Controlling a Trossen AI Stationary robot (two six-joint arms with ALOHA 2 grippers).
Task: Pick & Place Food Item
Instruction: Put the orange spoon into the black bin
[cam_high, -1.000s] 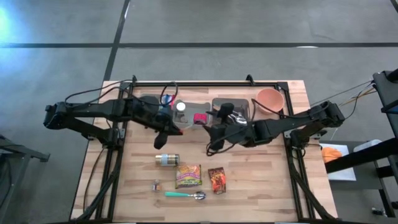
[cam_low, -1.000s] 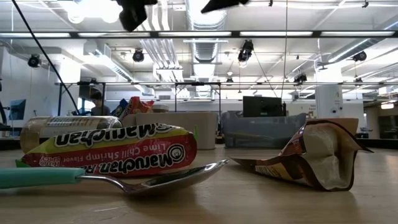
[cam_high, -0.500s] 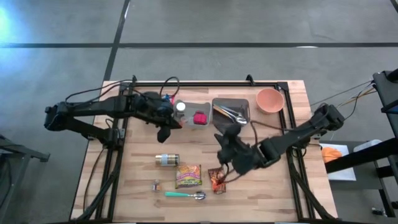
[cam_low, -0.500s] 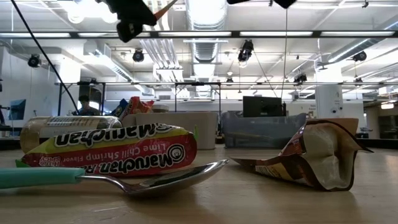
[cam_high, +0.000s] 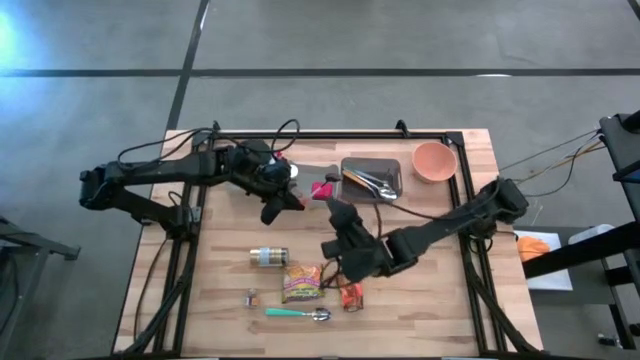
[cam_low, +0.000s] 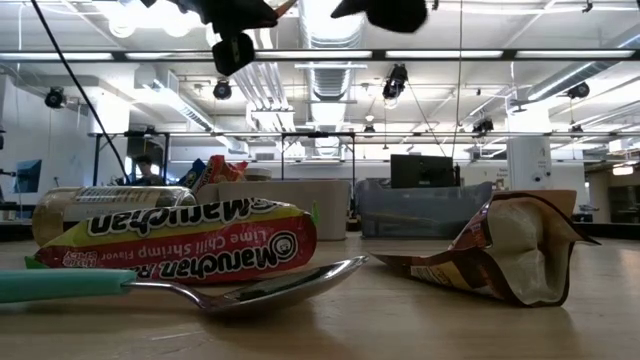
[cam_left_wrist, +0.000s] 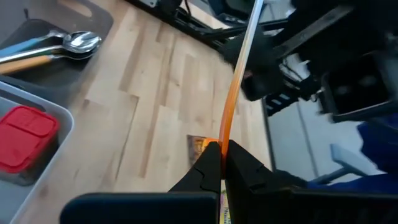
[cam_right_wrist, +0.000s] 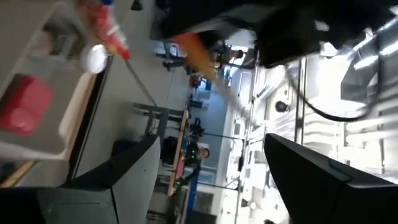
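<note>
A Maruchan ramen packet (cam_high: 302, 283) (cam_low: 180, 240), a torn brown snack bag (cam_high: 350, 295) (cam_low: 500, 255), a jar (cam_high: 268, 257) and a teal spoon (cam_high: 295, 314) lie flat on the wooden table near its front. My left gripper (cam_high: 280, 202) (cam_low: 235, 45) hangs high over the table's middle left, shut on a thin orange stick (cam_left_wrist: 225, 118). My right gripper (cam_high: 338, 215) (cam_right_wrist: 211, 180) hovers open over the table's middle, just in front of the bins, rolled on its side, with nothing between its fingers. My left gripper pinches the orange stick's near end (cam_left_wrist: 219, 142) between its two fingertips. The stick runs on past the fingertips, roughly along the way they point, toward the right arm. It is lifted well clear of the table.
At the back stand a pale bin (cam_high: 318, 172) with a red item (cam_left_wrist: 25, 137), a grey bin (cam_high: 372, 178) with utensils and an orange bowl (cam_high: 434, 160). A small object (cam_high: 250, 298) lies by the spoon's handle. A black frame runs around the table.
My right arm has swung its wrist toward the table's near edge, its fingers staying just in front of the bins, and its gripper has rolled over on its side, staying open. My left gripper has drifted a little toward the right with the orange stick, still shut.
</note>
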